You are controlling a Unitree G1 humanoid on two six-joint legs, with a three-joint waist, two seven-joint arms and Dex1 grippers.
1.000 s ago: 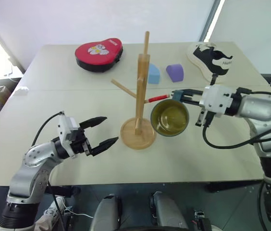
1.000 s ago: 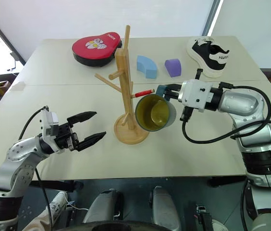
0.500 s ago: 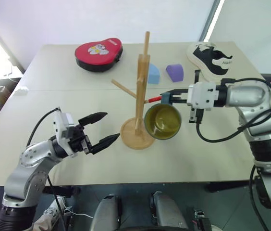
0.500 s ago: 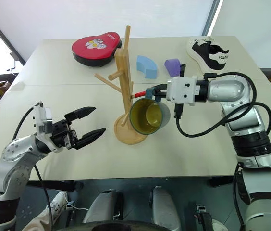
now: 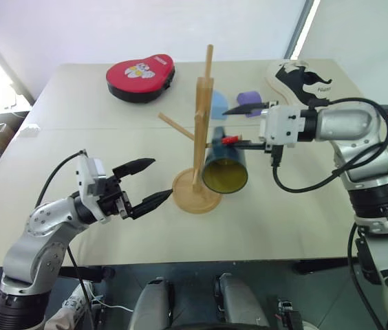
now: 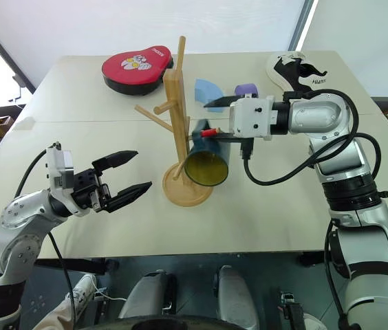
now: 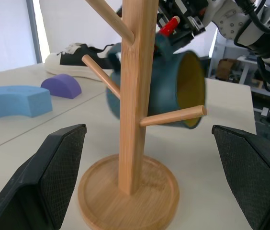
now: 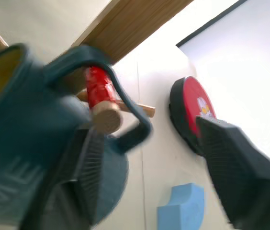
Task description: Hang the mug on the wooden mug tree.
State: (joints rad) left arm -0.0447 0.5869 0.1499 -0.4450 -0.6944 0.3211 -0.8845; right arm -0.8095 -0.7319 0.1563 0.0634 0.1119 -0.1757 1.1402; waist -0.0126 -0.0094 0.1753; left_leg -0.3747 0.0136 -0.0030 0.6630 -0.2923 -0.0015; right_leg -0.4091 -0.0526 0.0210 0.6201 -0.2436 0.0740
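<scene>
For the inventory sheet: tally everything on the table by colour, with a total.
Red: 1, pad
Blue: 2, mug, curved block
Purple: 1, block
Wood: 1, mug tree
Black and white: 1, shoe
Total: 6

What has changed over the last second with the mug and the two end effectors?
The right end effector carried the mug leftward to the wooden mug tree, slipped its handle over the red-tipped peg, then opened. The mug now hangs there, its mouth tipped down and toward the camera. The left end effector stayed open and hovering; the tree, red case and foam blocks kept their places.
</scene>
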